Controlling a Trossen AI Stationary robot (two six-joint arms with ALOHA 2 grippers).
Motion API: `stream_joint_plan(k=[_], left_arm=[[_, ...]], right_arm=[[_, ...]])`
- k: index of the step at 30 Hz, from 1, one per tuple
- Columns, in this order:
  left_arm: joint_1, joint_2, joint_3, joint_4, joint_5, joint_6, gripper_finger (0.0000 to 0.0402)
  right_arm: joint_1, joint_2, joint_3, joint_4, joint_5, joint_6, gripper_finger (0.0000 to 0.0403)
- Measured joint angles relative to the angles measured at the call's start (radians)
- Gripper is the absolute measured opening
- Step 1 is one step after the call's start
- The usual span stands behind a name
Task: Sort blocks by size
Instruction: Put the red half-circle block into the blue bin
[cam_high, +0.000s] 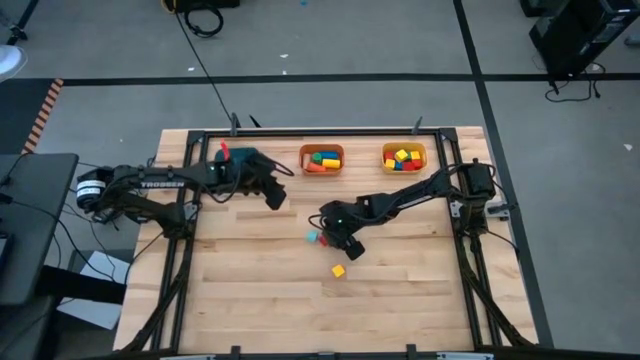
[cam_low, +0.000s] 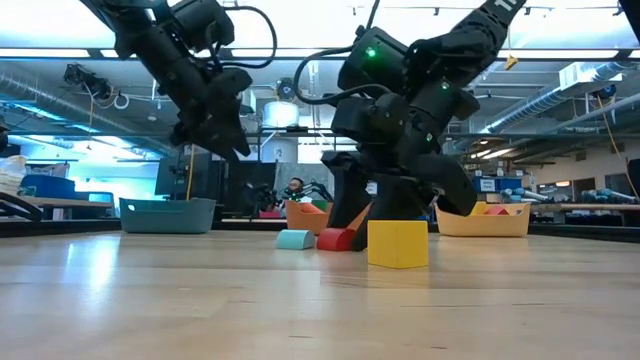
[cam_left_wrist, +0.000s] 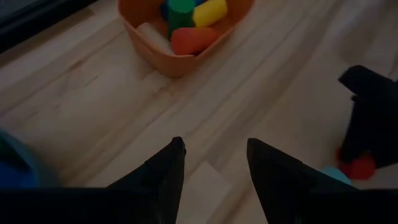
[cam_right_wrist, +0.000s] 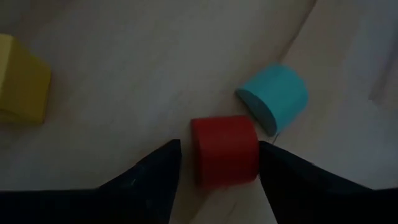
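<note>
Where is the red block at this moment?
The red block lies on the table near its middle, between the open fingers of the right end effector, beside the light blue block.

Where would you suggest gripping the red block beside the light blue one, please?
Take the red block across its two flat side faces, coming down from above. The open right gripper already straddles it, and the light blue block lies beyond the fingers' closing path.

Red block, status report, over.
Right pincer open, straddling red block. Left pincer open, empty, near orange bin. Light blue block close beside red.
</note>
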Motion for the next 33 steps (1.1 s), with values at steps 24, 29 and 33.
stream_joint_plan(k=[24, 29, 33], left_arm=[[-0.072, 0.000, 0.000, 0.379, -0.010, 0.294, 0.0182], [-0.072, 0.000, 0.000, 0.575, -0.011, 0.409, 0.0182], [-0.072, 0.000, 0.000, 0.672, -0.010, 0.430, 0.0182]], right_arm=[[-0.015, -0.360, 0.017, -0.291, 0.233, 0.681, 0.0145], [-0.021, -0.556, 0.019, -0.276, 0.241, 0.774, 0.0145], [-0.026, -0.656, 0.019, -0.259, 0.247, 0.855, 0.0145]])
